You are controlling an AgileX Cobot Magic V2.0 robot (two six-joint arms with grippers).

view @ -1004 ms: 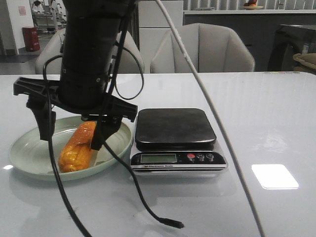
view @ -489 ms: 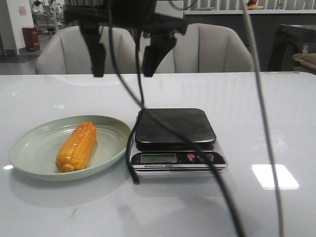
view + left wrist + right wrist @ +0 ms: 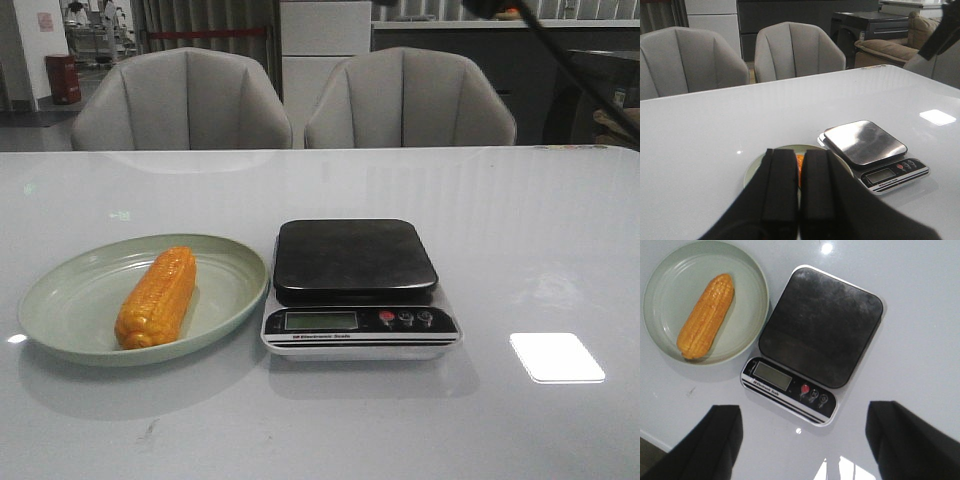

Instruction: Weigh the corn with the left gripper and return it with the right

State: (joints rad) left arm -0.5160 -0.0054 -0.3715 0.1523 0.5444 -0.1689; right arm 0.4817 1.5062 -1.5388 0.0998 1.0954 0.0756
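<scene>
The corn [image 3: 157,296] lies on a pale green plate [image 3: 60,285] at the table's left, beside the black-topped scale [image 3: 352,258]. A gripper's fingertips show at the front view's top edge. My left gripper [image 3: 798,152] is shut and empty, held back from the plate [image 3: 754,167]; a sliver of corn [image 3: 799,162] shows past its fingertips, with the scale [image 3: 865,142] beside it. My right gripper [image 3: 804,409] is wide open and empty, high above the table, looking down on the corn [image 3: 706,315], the plate [image 3: 747,290] and the scale [image 3: 822,325].
Two grey chairs [image 3: 180,100] stand behind the table's far edge. A dark cable [image 3: 575,55] crosses the front view's top right corner. A bright light patch [image 3: 556,357] reflects on the glossy tabletop right of the scale.
The arm whose open gripper stood around the corn on the plate rose almost out of the front view. The corn stays on the plate.
</scene>
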